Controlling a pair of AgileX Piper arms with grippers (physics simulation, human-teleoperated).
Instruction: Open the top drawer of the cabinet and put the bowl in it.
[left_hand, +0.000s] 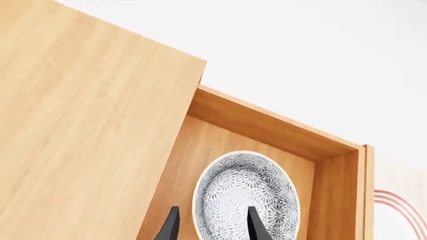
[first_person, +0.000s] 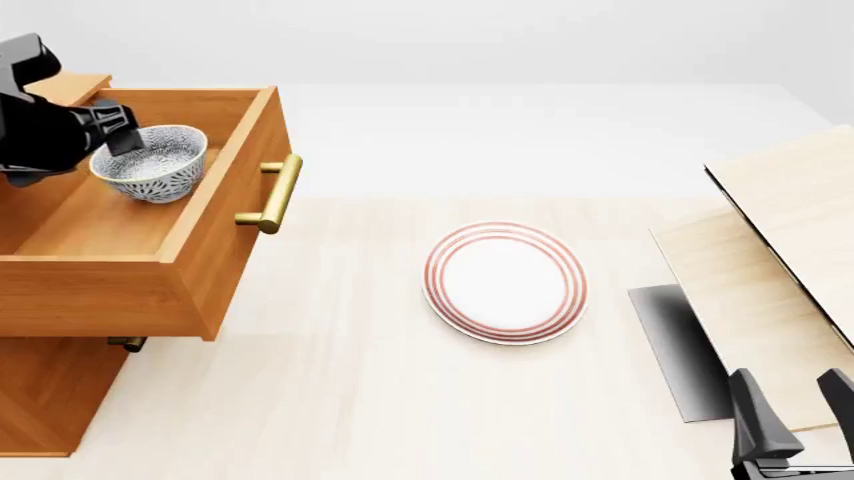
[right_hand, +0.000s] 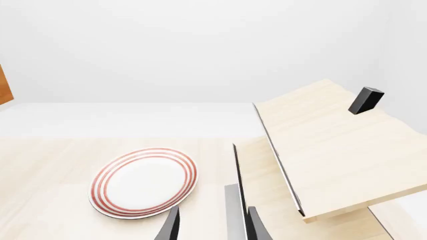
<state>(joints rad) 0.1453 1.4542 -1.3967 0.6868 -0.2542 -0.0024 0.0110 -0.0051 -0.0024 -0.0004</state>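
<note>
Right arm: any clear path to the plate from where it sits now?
Probably yes. The right gripper is open near the table edge; the plate lies flat in the open, bare table between. The pale boards stand off to the side.

Red-ringed plate (right_hand: 144, 182) flat on pale desk (right_hand: 47, 165). Tilted light-wood boards (right_hand: 333, 150) beside it, small black block (right_hand: 365, 100) on upper board. Right gripper (right_hand: 212, 225) jaws apart, holding nothing.

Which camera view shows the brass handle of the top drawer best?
The front view: the brass handle is fully visible on the pulled-out top drawer. The left wrist view looks into the drawer at the bowl, not at the handle. The right wrist view shows no handle.
</note>
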